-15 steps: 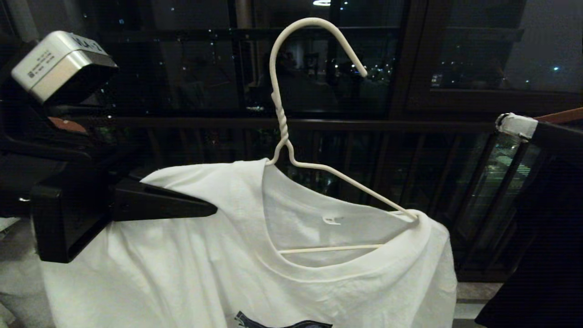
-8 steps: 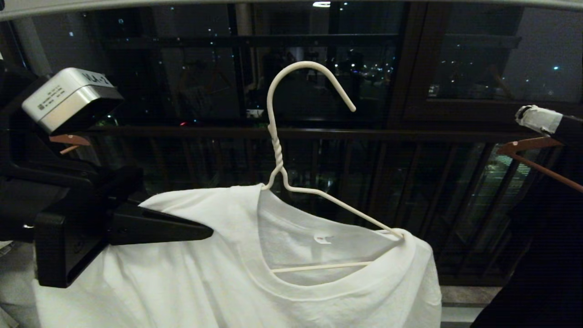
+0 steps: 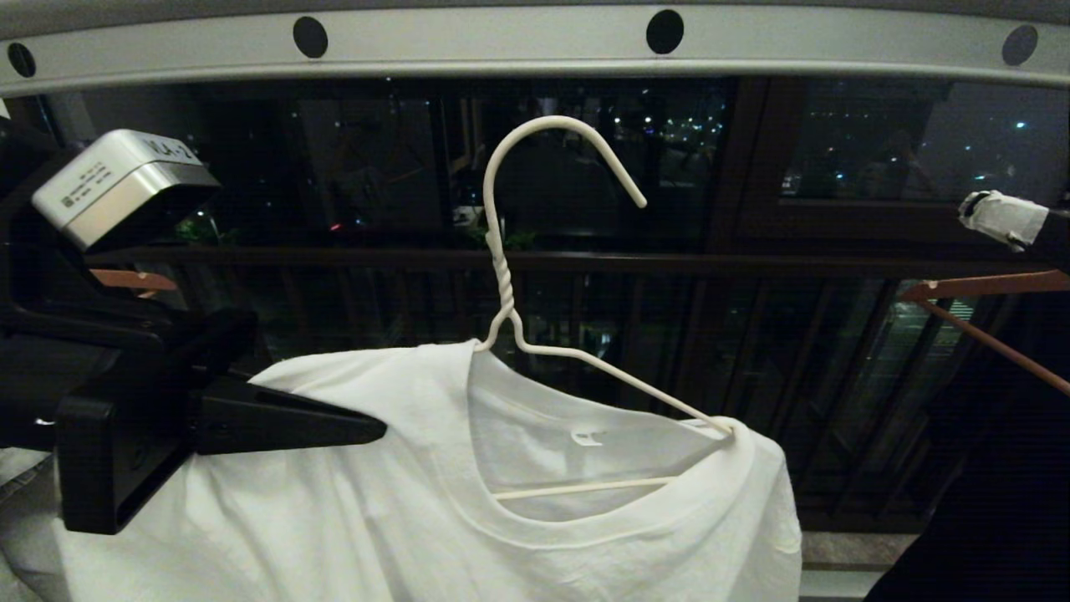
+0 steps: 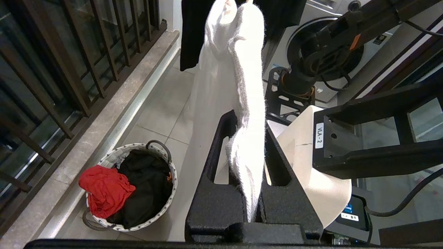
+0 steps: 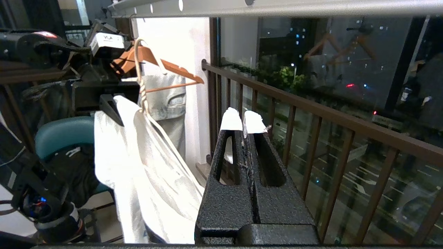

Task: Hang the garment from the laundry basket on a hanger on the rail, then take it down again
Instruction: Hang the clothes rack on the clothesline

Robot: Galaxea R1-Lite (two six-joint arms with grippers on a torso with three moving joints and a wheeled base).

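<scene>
The garment (image 3: 435,502), a white T-shirt, hangs on the white wire hanger (image 3: 501,276). My left gripper (image 3: 368,431) is shut on the garment's shoulder and holds both up. In the left wrist view the cloth (image 4: 238,69) runs between the black fingers of the left gripper (image 4: 247,121). The hanger's hook stands free just below the light-grey rail (image 3: 501,46) with its black holes. My right gripper (image 3: 999,219) sits shut and empty at the far right, its white-taped tips together (image 5: 242,121). The laundry basket (image 4: 174,180) stands on the floor below.
A red cloth (image 4: 105,190) and dark clothes fill the basket. A brown wooden hanger (image 3: 986,288) with a dark garment (image 3: 986,468) hangs at the right. Another wooden hanger (image 5: 166,65) carries pale jeans (image 5: 166,103). The dark balcony railing (image 3: 752,263) runs behind.
The whole view has risen, and the rail has come into sight along the top. The hanger with the garment rose too, still in the left gripper. Both grippers stayed shut.
</scene>
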